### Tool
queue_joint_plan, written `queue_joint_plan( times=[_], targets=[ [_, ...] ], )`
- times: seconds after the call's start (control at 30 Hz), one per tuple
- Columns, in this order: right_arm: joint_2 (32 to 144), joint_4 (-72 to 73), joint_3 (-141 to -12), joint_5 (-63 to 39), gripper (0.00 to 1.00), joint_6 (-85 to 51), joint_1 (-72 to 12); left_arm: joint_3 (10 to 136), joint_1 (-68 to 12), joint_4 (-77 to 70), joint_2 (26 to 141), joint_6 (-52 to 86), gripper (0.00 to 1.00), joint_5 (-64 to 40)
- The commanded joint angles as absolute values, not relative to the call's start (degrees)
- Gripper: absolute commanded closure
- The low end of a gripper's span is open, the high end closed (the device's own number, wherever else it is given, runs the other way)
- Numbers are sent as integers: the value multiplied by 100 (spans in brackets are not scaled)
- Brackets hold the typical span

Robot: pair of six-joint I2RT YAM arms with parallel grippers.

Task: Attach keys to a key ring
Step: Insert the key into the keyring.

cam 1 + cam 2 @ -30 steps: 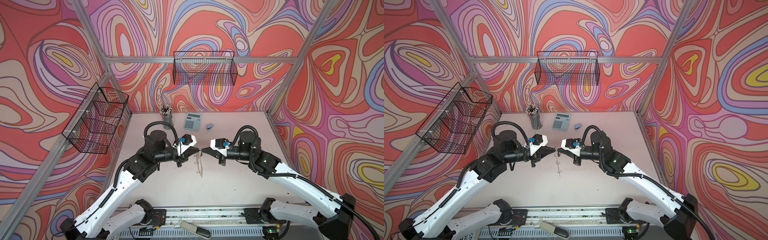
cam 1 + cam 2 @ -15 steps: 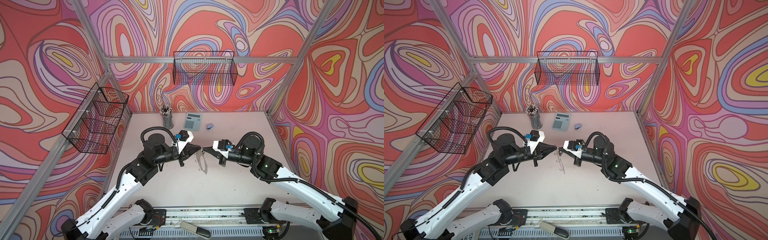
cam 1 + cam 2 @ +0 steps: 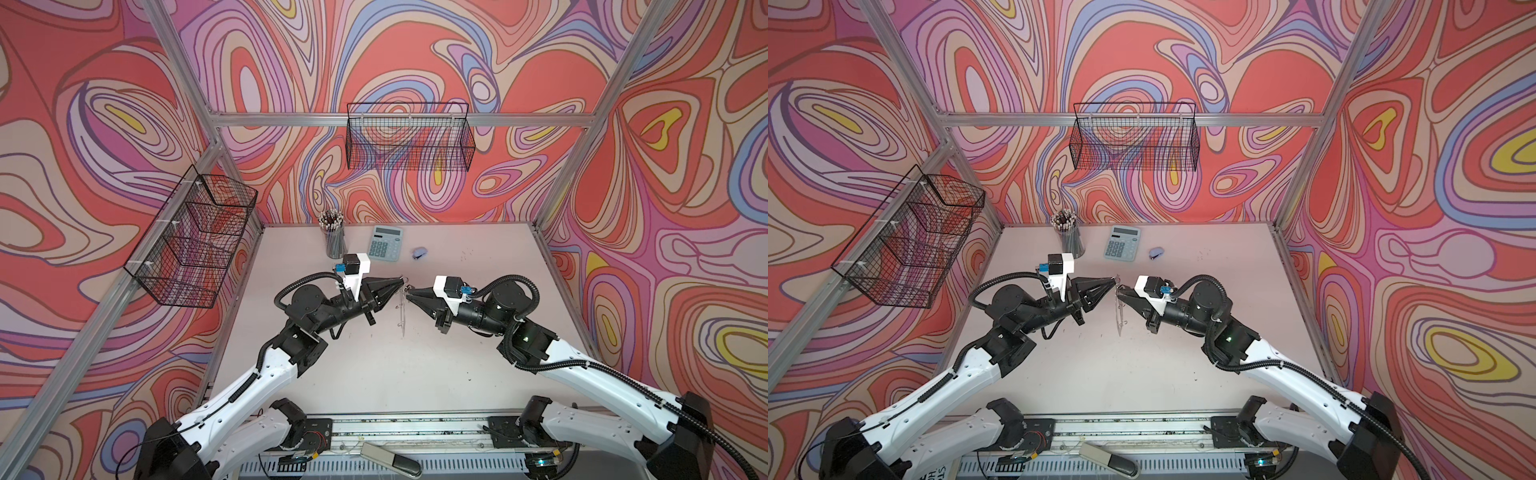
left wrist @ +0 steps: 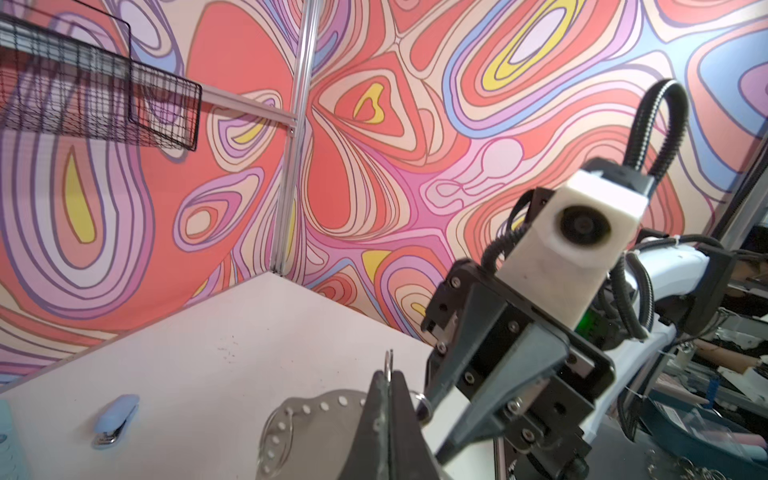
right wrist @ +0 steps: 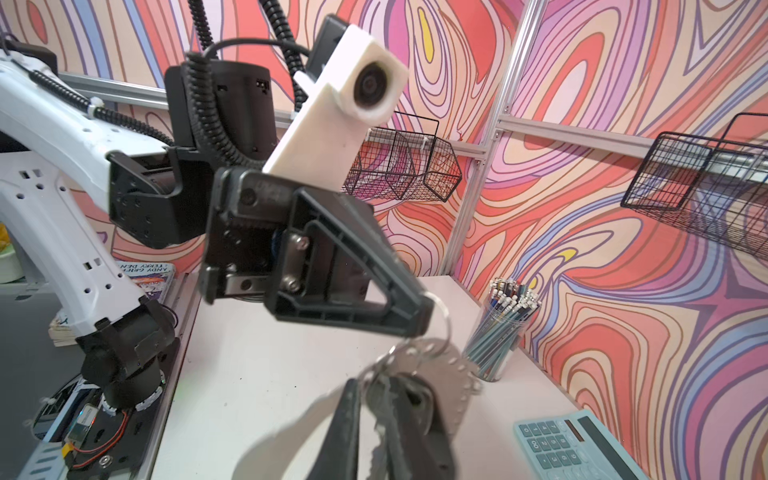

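The key ring point(image 3: 402, 309) hangs edge-on from the left gripper point(image 3: 400, 284), whose jaws are pinched together on it, and the right gripper point(image 3: 409, 296) straddles a blurred key point(image 5: 384, 415), grip unclear, above the pale table point(image 3: 457, 353) near the calculator point(image 3: 386, 248), inside swirl-patterned walls point(image 3: 415, 50).

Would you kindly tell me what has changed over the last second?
The left gripper, shut on a loop of the key ring, and the right gripper beside it moved together upward in both top views, raised or farther back, I cannot tell which; the ring went along. The calculator, pencil cup and stapler stayed put.
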State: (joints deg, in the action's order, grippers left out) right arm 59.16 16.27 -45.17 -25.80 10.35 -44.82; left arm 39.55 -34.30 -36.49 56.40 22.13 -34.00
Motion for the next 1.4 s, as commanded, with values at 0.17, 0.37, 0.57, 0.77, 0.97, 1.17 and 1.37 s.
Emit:
queue_joint_plan(
  times=[0.17,0.37,0.57,0.77,0.97,1.17,1.37],
  targets=[
    [5627,1754,-4456,-1578,72,195,-4526,4051,-3410,-4911,5892,2478,100,-3193],
    [5484,1360,-4689,-725,52,-85,-4524,4029,-3410,-5396,6105,2589,100,-3173],
    [5600,1175,-4966,-673,51,-281,-4512,3998,-3410,-6181,6372,2935,100,-3384],
    [5906,1132,-5433,-1421,52,-614,-4280,3901,-3401,-6510,6425,3033,100,-3494],
    [6419,2216,-5524,-3445,58,-2080,-3263,3849,-3367,-6821,6477,3182,100,-3576],
    [6614,2692,-5521,-3976,60,-2262,-3261,3935,-3281,-7113,6730,3447,100,-3658],
    [6764,3211,-5484,-4403,64,-2487,-3272,3990,-3274,-7155,6841,3497,100,-3708]
  ],
)
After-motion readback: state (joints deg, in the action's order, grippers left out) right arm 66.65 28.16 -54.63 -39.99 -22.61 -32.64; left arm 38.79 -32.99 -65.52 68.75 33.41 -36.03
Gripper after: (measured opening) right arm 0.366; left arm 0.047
